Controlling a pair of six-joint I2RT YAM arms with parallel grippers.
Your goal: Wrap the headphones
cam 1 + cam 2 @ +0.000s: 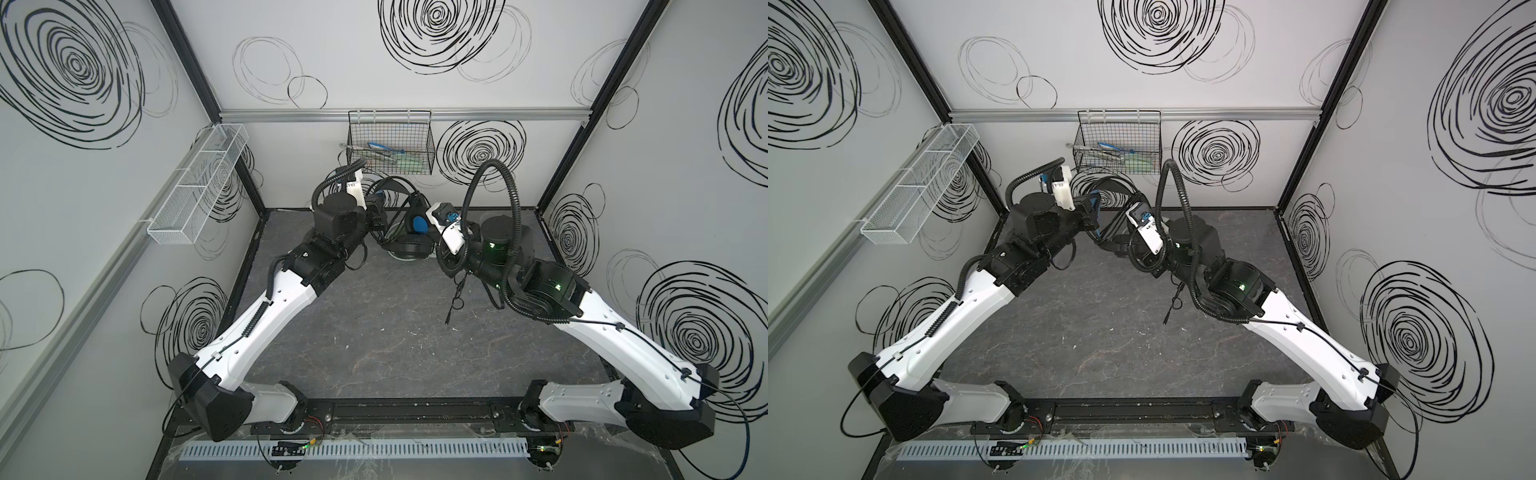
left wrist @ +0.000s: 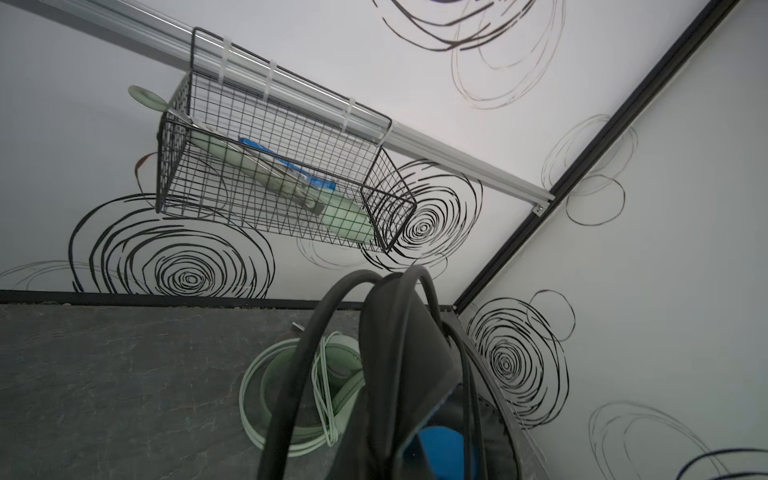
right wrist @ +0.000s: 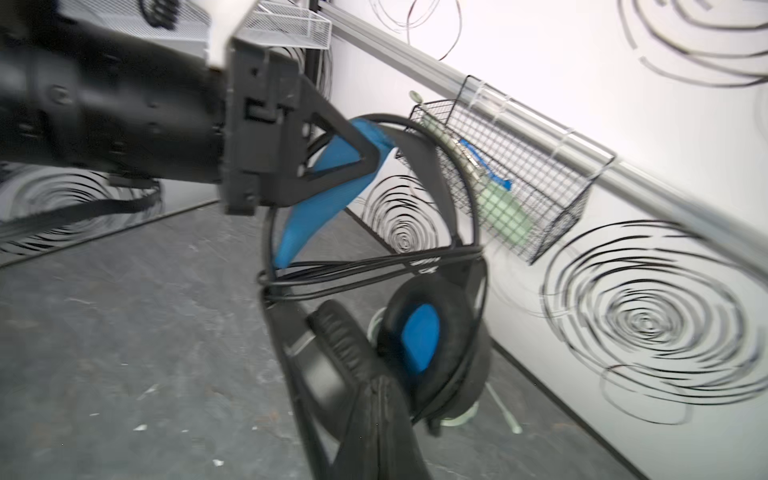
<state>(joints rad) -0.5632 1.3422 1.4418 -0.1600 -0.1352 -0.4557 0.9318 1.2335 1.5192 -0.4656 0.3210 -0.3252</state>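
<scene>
Left gripper is clenched on the blue-padded headband of the black headset, which hangs from its tips, cups down, clear of the table. Right gripper is closed too, apparently on the cord. A few turns cross the band just beyond it, and the plug end dangles under its wrist. It looks light, with a stiff band, soft cups and a limp cord likely to slip loose unless kept taut. Best held at the band's top and on the cord near the last turn. Mint headset lies on the table below both grippers.
</scene>
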